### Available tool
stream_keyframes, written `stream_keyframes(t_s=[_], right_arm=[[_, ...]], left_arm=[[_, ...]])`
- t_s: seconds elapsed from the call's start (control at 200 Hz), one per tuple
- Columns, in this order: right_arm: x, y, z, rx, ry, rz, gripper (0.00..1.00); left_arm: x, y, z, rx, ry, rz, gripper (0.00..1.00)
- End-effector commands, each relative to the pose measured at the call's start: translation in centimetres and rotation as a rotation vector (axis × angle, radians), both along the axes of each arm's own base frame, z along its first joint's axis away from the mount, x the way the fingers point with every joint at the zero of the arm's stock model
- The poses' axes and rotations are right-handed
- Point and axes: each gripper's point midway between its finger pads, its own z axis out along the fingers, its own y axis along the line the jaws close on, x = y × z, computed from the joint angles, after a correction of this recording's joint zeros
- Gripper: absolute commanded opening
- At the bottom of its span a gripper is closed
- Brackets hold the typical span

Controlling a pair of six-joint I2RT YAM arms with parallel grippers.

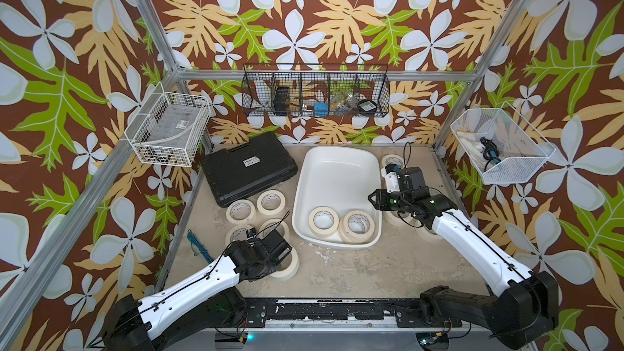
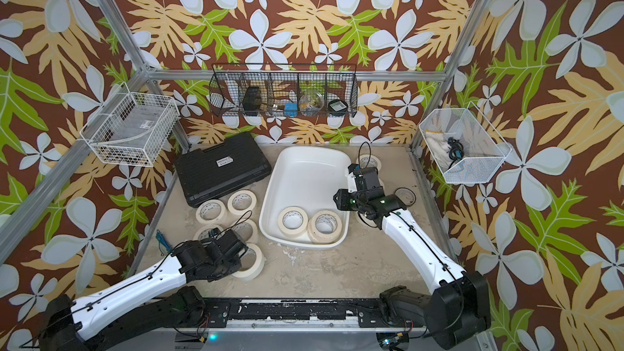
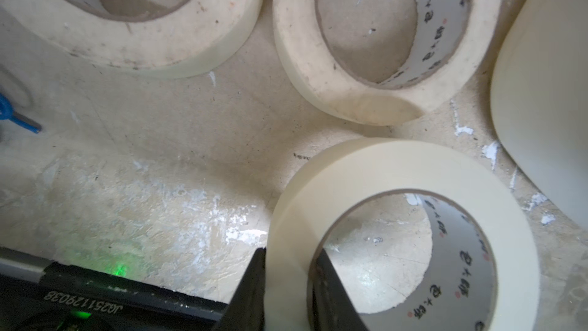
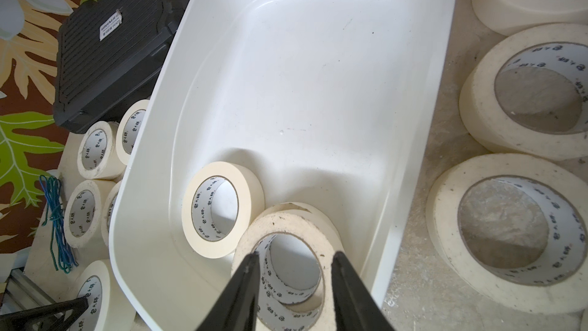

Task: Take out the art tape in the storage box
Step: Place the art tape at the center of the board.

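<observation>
- Three art tape rolls sit inside the storage box, at its 6 o'clock end. A single roll lies flat, and a stack of two stands just beside it at its 3 o'clock.
- The right gripper hovers above the stack, by the box's 3 o'clock rim. Its jaws stand partly apart and grip nothing.
- At the box's 8 o'clock, the left gripper is clamped tight on the wall of a tilted tape roll. One finger is outside the ring and one is inside the core. Whether that roll touches the table I cannot tell.
- Four loose rolls lie flat on the table at the box's 9 o'clock.
- More rolls lie along its 3 o'clock side, partly under the right arm.
- A black hard case with a white label lies at the box's 10 o'clock.
- A blue-green cord lies at 8 o'clock near the table edge.
</observation>
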Motion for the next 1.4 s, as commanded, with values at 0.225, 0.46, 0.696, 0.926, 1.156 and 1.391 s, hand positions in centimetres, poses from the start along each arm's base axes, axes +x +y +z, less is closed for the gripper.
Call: stream_keyframes(t_s=[0.225,0.46,0.696,0.926,1.156,1.391], right_arm=[[0.0,0.6,0.7,0.022,-0.022,0.016,0.41],[-1.2,2.0,1.7,0.015,-0.030,0.064,0.41],[-3.3,3.6,0.7,-0.013,-0.013,0.100,0.42],[-4.9,5.1,-1.6,-0.028,0.023,0.122,0.42],[-5.7,5.6,-3.3,-0.047,0.055,0.127,0.42],[-5.8,5.8,-3.2,-0.058,0.046,0.118,0.42]], left_arm=[[0.8,0.8,-1.5,0.086,-0.014,0.012,0.02],[1.0,1.2,-2.4,0.141,0.002,0.022,0.06],[1.4,1.3,-1.7,0.146,-0.023,0.020,0.22],[1.8,1.1,-0.3,0.149,-0.036,0.004,0.33],[1.7,0.9,-0.4,0.149,-0.023,-0.005,0.37],[3.5,-0.5,2.2,0.108,-0.106,-0.062,0.45]])
